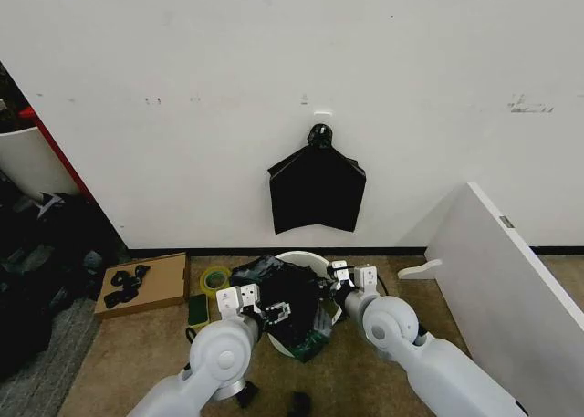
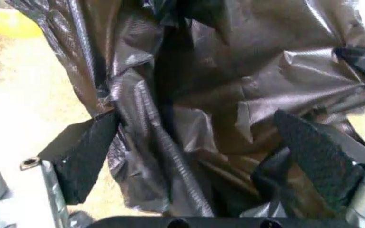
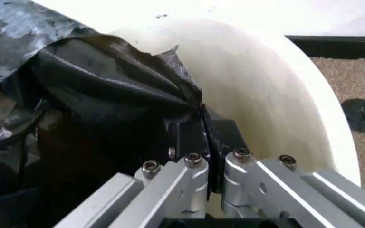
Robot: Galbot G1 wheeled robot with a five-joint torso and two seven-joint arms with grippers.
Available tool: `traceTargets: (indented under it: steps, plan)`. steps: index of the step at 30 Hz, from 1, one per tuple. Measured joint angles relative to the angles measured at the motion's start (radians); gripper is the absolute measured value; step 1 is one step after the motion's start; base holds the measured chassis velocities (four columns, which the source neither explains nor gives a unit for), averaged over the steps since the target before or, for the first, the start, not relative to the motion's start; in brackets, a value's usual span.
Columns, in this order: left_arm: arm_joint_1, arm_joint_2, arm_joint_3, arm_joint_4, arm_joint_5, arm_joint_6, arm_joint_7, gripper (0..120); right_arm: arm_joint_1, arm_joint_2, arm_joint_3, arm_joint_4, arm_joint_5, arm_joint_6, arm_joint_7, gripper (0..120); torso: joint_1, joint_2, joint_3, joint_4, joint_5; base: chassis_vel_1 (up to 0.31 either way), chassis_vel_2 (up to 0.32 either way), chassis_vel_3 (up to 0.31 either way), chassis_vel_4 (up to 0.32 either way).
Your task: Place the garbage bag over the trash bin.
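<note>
Garbage bag [image 1: 283,303] bunched over trash bin [image 1: 306,258] mouth, covering its rim at about 10 and 5 o'clock; far rim bare. Right gripper [image 3: 203,137] pinches a bag fold inside the bin wall, apparently to spread it. Left gripper [image 2: 195,147] fingers spread, bag film lying between them, ungripped.

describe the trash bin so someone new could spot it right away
Start at the flat black bag hanging on the white wall. On the floor below sits the trash bin, round, white and smooth, with the garbage bag crumpled over it, unlike the cardboard box nearby.
</note>
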Motion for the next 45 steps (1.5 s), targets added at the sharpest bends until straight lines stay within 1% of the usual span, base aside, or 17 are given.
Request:
traceTargets:
  steps: [3, 16, 18, 19, 20, 27, 28, 29, 31, 32, 34, 35, 39, 40, 41, 45]
  plan:
    - [-0.02, -0.015, 0.009, 0.027, 0.002, 0.013, -0.017, 94, 0.005, 0.001, 0.0, -0.006, 0.0, 0.001, -0.003, 0, 0.0, 0.0, 0.0, -0.0002, 0.0, 0.0, 0.0, 0.0, 0.0]
    - [-0.043, -0.013, 0.016, 0.062, 0.008, 0.026, -0.033, 94, 0.009, 0.011, 0.0, -0.029, -0.001, 0.005, -0.015, 0, 0.0, 0.0, 0.0, 0.0, 0.0, 0.0, 0.0, 0.0, 0.0]
    - [-0.052, -0.021, 0.019, 0.083, 0.008, 0.032, -0.039, 88, 0.011, 0.011, -0.001, -0.032, -0.001, 0.006, -0.016, 0, 0.0, 0.0, 0.0, 0.0, -0.0001, 0.0, 0.0, 0.0, 0.0]
    - [-0.057, -0.025, 0.02, 0.093, 0.007, 0.034, -0.043, 84, 0.012, 0.011, -0.001, -0.032, -0.001, 0.006, -0.016, 0, 0.0, 0.0, 0.0, 0.0, -0.0001, 0.0, 0.0, 0.0, 0.0]
    - [-0.057, -0.025, 0.02, 0.093, 0.007, 0.034, -0.043, 84, 0.012, 0.011, -0.001, -0.032, -0.001, 0.006, -0.016, 0, 0.0, 0.0, 0.0, 0.0, -0.0001, 0.0, 0.0, 0.0, 0.0]
    - [-0.081, -0.031, 0.023, 0.125, -0.02, 0.045, -0.071, 55, 0.013, 0.013, -0.001, -0.034, -0.002, 0.007, -0.017, 0, 0.0, 0.0, 0.0, 0.0, -0.0001, 0.0, 0.0, 0.0, 0.0]
    - [-0.081, -0.031, 0.023, 0.125, -0.02, 0.045, -0.071, 55, 0.013, 0.013, -0.001, -0.034, -0.002, 0.007, -0.017, 0, 0.0, 0.0, 0.0, 0.0, -0.0001, 0.0, 0.0, 0.0, 0.0]
    - [-0.082, -0.03, 0.023, 0.127, -0.022, 0.043, -0.075, 49, 0.013, 0.015, -0.001, -0.034, -0.002, 0.007, -0.017, 0, 0.0, 0.0, 0.0, 0.0, -0.0001, 0.0, 0.0, 0.0, 0.0]
    - [-0.082, -0.03, 0.023, 0.131, -0.022, 0.03, -0.086, 42, 0.013, 0.016, -0.001, -0.035, -0.002, 0.007, -0.017, 0, 0.0, 0.0, 0.0, 0.0, -0.0001, 0.0, 0.0, 0.0, 0.0]
    - [-0.081, -0.03, 0.023, 0.133, -0.022, 0.022, -0.09, 36, 0.013, 0.016, -0.001, -0.035, -0.002, 0.007, -0.018, 0, 0.0, 0.0, 0.0, 0.0, -0.0001, 0.0, 0.0, 0.0, 0.0]
    - [-0.081, -0.028, 0.023, 0.137, -0.021, 0.013, -0.095, 30, 0.013, 0.017, -0.002, -0.036, -0.002, 0.008, -0.018, 0, 0.0, 0.0, 0.0, -0.0001, -0.0001, 0.0, 0.0, 0.0, 0.0]
    - [-0.081, -0.028, 0.023, 0.137, -0.021, 0.013, -0.095, 30, 0.013, 0.017, -0.002, -0.036, -0.002, 0.008, -0.018, 0, 0.0, 0.0, 0.0, -0.0001, -0.0001, 0.0, 0.0, 0.0, 0.0]
    - [-0.081, -0.018, 0.018, 0.142, -0.021, 0.008, -0.094, 12, 0.013, 0.018, -0.003, -0.035, -0.003, 0.008, -0.018, 0, 0.0, 0.0, 0.0, 0.0, -0.0002, 0.0, 0.0, 0.0, 0.0]
    - [-0.08, -0.015, 0.016, 0.142, -0.02, 0.004, -0.093, 11, 0.012, 0.018, -0.003, -0.034, -0.003, 0.008, -0.018, 0, 0.0, 0.0, 0.0, 0.0, -0.0001, 0.0, 0.0, 0.0, 0.0]
    - [-0.079, -0.013, 0.014, 0.142, -0.02, -0.001, -0.089, 6, 0.012, 0.018, -0.004, -0.032, -0.003, 0.009, -0.018, 0, 0.0, 0.0, 0.0, 0.0, 0.0, 0.0, 0.0, 0.0, 0.0]
    - [-0.076, -0.009, 0.011, 0.144, -0.018, -0.011, -0.077, 4, 0.012, 0.017, -0.004, -0.027, -0.003, 0.009, -0.018, 0, 0.0, 0.0, 0.0, -0.0001, -0.0004, 0.0, 0.0, 0.0, 0.0]
